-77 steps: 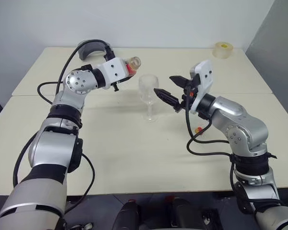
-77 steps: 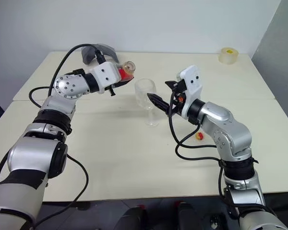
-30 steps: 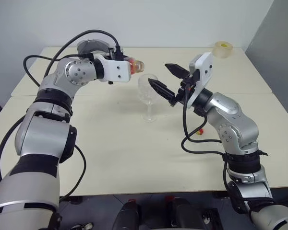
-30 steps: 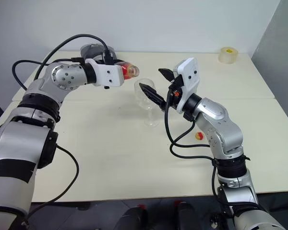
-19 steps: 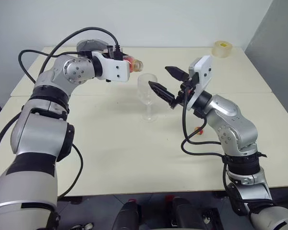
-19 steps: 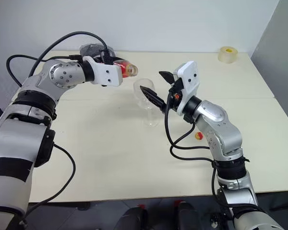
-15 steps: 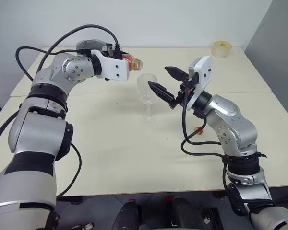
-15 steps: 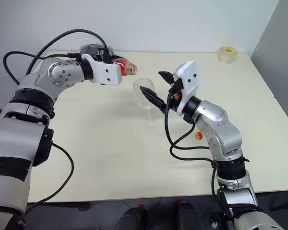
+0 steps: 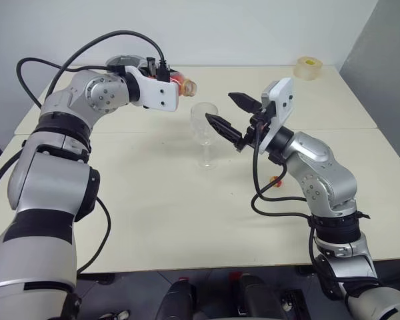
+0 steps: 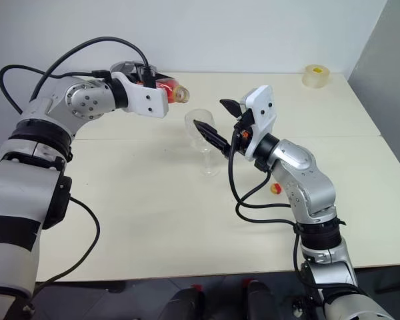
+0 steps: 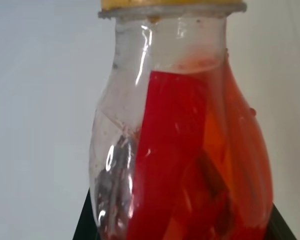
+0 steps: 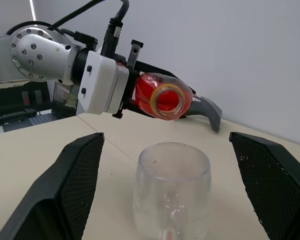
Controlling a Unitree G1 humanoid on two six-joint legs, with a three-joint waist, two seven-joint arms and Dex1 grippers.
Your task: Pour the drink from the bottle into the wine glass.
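We take the wine glass (image 9: 205, 133) as our landmark: it stands upright on the cream table (image 9: 187, 213), near the middle, and its bowl looks empty. Our left gripper (image 10: 161, 87) is up and to the left of the glass, above rim height, with its fingers closed around the bottle (image 10: 172, 92). The bottle lies nearly on its side, its open mouth (image 12: 166, 100) turned toward the glass but short of the rim, not yet over the bowl. In the left wrist view the drink (image 11: 200, 165) fills much of the bottle's body, bright red, reaching up toward the neck, where a yellow ring (image 11: 172, 6) sits. No liquid shows in the glass.

Our right gripper (image 9: 230, 115) is just to the right of the glass at bowl height, its fingers spread wide and holding nothing; in the right wrist view one finger (image 12: 65, 190) stands on either side of the bowl, clear of it.

Far beyond the glass, at the table's right rear corner, sits a roll of tape (image 9: 309, 67). A small red and yellow object (image 10: 276, 189) lies on the table to the right of the glass, under our right arm.
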